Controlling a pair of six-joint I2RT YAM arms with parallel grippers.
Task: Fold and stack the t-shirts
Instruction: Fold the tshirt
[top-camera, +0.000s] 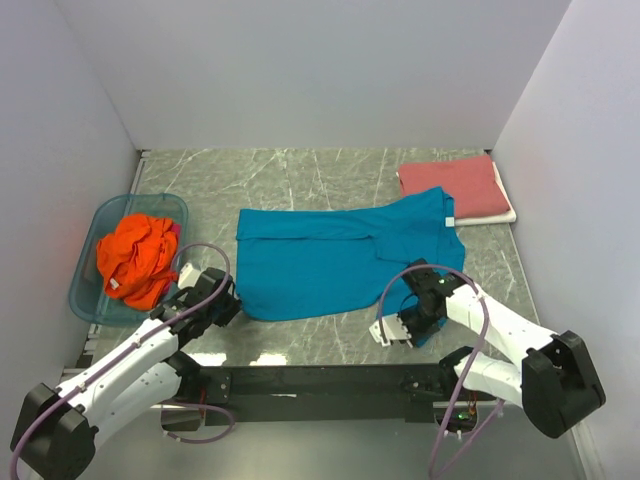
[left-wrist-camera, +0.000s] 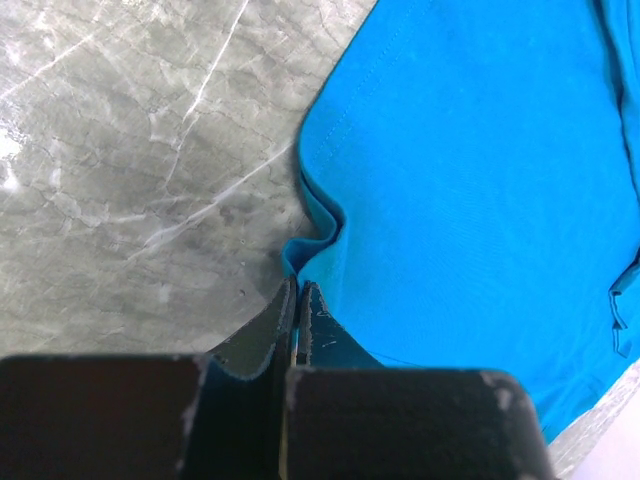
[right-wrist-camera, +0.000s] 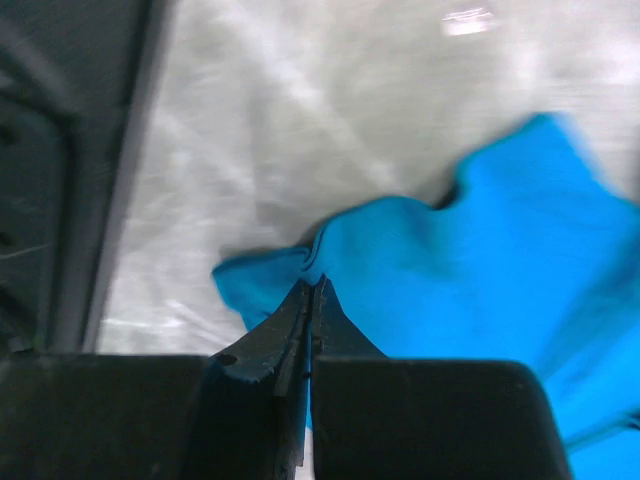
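At the far left of the grey marbled counter (top-camera: 300, 175) stands a translucent blue tub (top-camera: 88, 295), with the orange t-shirt (top-camera: 135, 255) bunched inside it. The tub sits just beside the left arm, on its outer side, and does not lie between the arm and the cloth.

The left fingers (top-camera: 224, 306) are at the near left corner of the teal t-shirt (top-camera: 320, 265). The left wrist view shows the left fingers (left-wrist-camera: 298, 300) pressed together on the teal t-shirt (left-wrist-camera: 480, 200), nipping its hem. The cloth puckers into a small ridge just ahead of the tips, and bare counter (left-wrist-camera: 130, 180) lies to one side.

The teal t-shirt lies spread across the middle of the counter, mostly flat, with a crease running along its far part and a sleeve reaching toward the right.

The right fingers (top-camera: 405, 325) are at the shirt's near right corner. In the blurred right wrist view, the right fingers (right-wrist-camera: 310, 300) are closed on a gathered fold of the teal t-shirt (right-wrist-camera: 450, 270), which rises off the counter toward them.

In the far right corner the dusty red t-shirt (top-camera: 450, 185) lies folded on a white layer (top-camera: 505, 213), well apart from both arms.
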